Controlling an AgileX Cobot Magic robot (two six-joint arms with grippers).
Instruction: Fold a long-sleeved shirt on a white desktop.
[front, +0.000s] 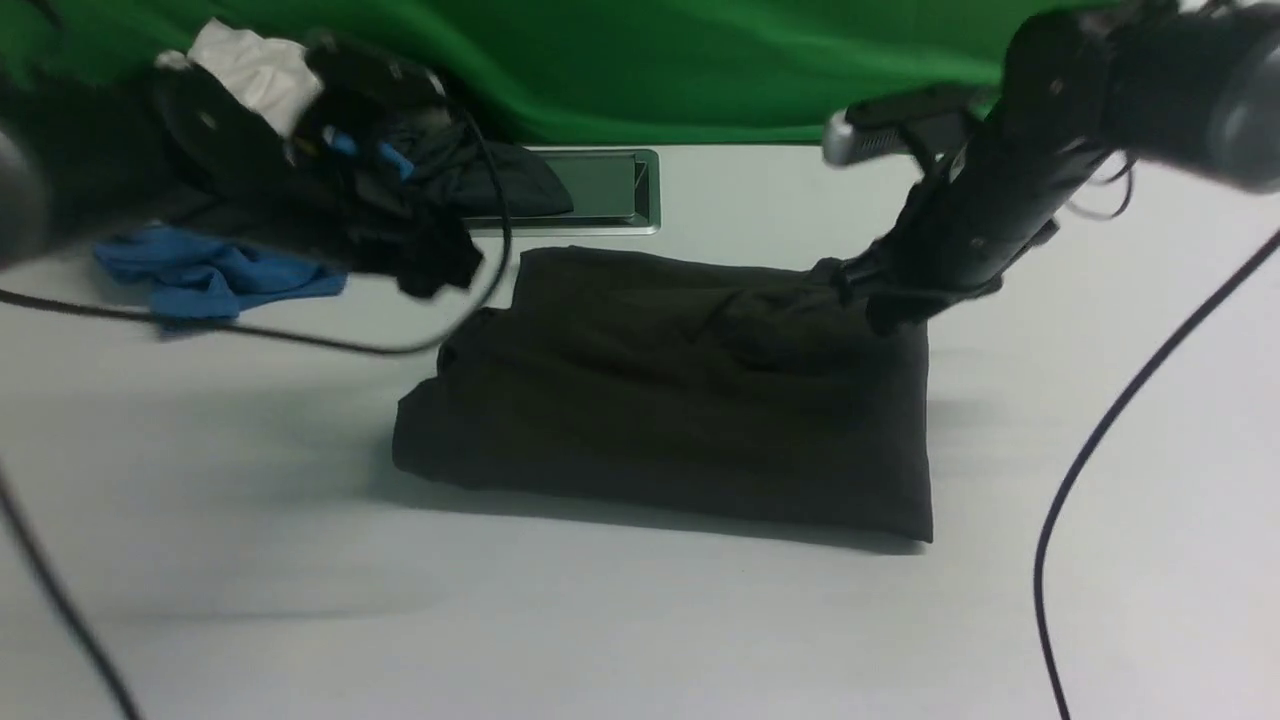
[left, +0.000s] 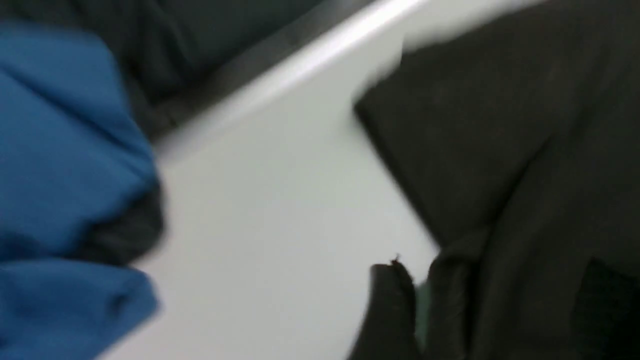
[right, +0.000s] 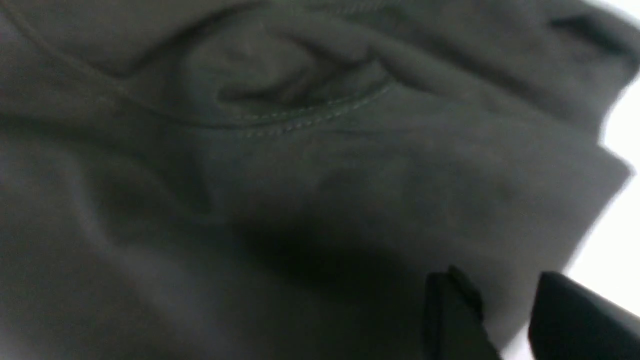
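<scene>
Folded into a thick dark block, the long-sleeved shirt (front: 680, 385) lies mid-surface on the white desktop (front: 640, 620), just in front of the metal cable hatch (front: 610, 190). My right fingers (front: 880, 295) pinch its far right corner; my blurred left fingers (front: 430, 265) are parted. A blue garment (front: 215, 275) lies left.

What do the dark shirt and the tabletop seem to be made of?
The long-sleeved shirt: soft matte knit fabric, probably cotton-like; it creases, and stitched seams show in the right wrist view. The white desktop: smooth, hard, faintly glossy, likely laminate; it gives soft reflections.
</scene>
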